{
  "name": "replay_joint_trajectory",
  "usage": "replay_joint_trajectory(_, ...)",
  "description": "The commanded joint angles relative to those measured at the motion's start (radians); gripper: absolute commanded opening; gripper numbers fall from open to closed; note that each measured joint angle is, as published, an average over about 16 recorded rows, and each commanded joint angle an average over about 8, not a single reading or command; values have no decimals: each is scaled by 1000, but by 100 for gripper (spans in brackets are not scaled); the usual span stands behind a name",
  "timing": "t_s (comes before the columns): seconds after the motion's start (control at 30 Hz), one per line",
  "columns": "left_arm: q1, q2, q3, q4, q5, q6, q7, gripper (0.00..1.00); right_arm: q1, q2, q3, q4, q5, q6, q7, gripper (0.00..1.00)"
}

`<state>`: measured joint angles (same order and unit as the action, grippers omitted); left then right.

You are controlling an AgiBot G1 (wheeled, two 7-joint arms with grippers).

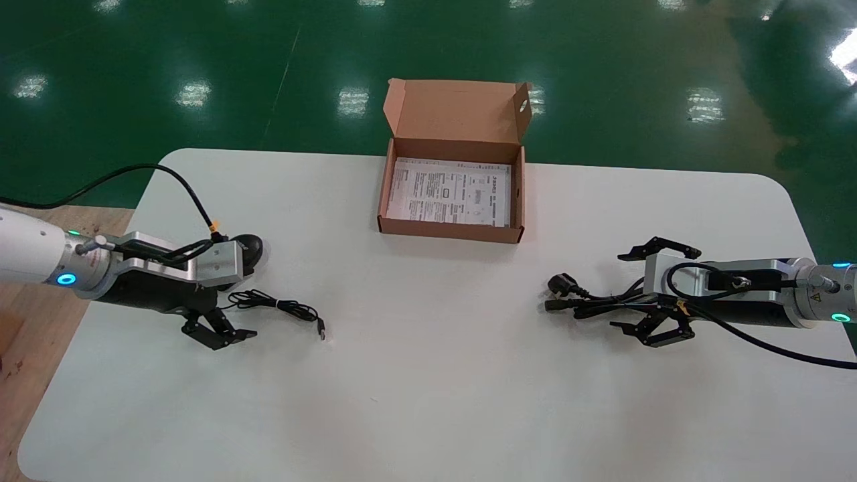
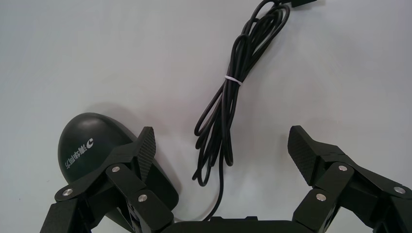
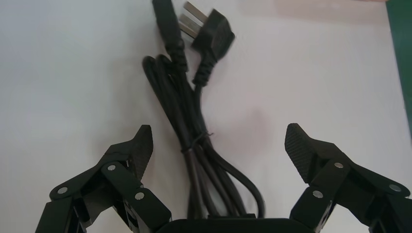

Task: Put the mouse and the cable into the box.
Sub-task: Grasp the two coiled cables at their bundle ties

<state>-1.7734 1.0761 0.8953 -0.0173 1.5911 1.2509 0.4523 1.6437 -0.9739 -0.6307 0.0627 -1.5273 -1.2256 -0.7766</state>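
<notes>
Jaws wide: left straddling mouse cord (image 2: 223, 111), right seemingly over cable (image 3: 194, 141), bare table (image 1: 428, 375) toward box (image 1: 450, 229).

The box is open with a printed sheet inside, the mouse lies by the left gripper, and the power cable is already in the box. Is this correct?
No: the power cable lies on the table at the open right gripper, not in the box, as the head view shows. The rest is correct.

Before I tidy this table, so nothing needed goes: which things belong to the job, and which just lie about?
Job: mouse by open left tool; power cable at open right tool; open cardboard box.
Lying about: printed sheet inside the box; white table.
</notes>
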Motion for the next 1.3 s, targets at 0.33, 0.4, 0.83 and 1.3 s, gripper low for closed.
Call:
replay_joint_trajectory(0.33,4,3,-1,8,-1,-14,6,0,6,-9,-2,-15,-4,16,-8,0)
replay_joint_trajectory(0.4,4,3,-1,7,-2,-13,5,0,6,-8,-2,-13,-4,15,-7,0)
replay_joint_trajectory(0.83,4,2,-1,3,-2,-7,4,0,4,-4,-1,-7,-2,10,-6,0)
replay_joint_trajectory(1.3,3,1,-1,2,-3,-4,4,0,3,-3,0,-5,-1,8,-5,0)
